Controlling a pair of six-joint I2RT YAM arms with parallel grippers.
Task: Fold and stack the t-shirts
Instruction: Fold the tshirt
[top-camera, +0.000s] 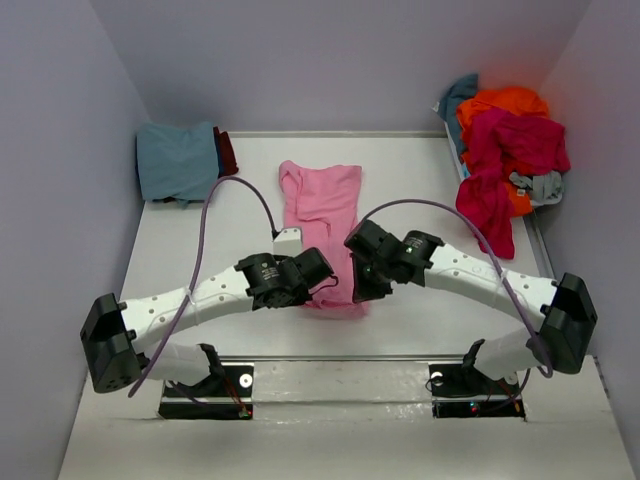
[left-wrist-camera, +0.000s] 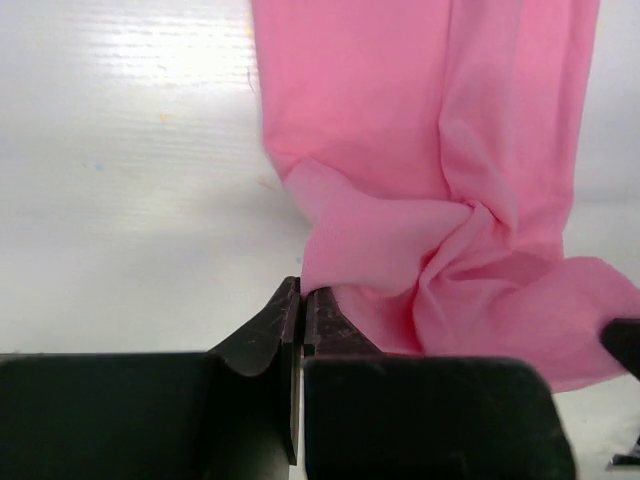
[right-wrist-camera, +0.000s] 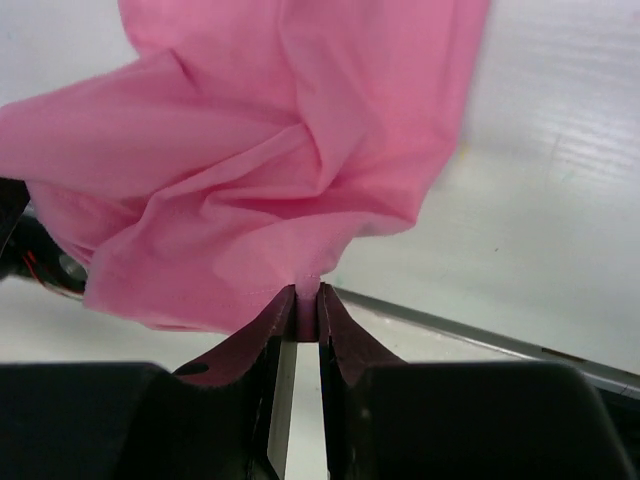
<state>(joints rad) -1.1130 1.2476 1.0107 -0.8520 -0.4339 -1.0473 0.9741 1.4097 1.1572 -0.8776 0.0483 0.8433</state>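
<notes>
My left pincer (left-wrist-camera: 302, 295) is closed on the near hem of the pink t-shirt (left-wrist-camera: 420, 150), with only a thin lip of cloth between the tips. My right pincer (right-wrist-camera: 308, 292) is clamped on the same hem just beside it, and its bite is equally narrow. Finding one: either hold could slip if the cloth is pulled taut, because so little fabric is caught. Finding two: the cloth between my two pincers is bunched and twisted, so I judge a fold carried forward from here would set crooked creases. Ahead of both pincers the rest of the shirt lies lengthwise on the table (top-camera: 420, 190), which is white and smooth. It looks likely to let the body slide instead of anchoring the fold. Further ahead and left of my left pincer, a folded teal-blue t-shirt (top-camera: 178, 160) sits on a dark red one (top-camera: 228, 152). Ahead and right of my right pincer is a loose heap of unfolded shirts (top-camera: 510, 140), close enough to snag on a wide swing. Plain pale walls (top-camera: 330, 60) close in three sides.
</notes>
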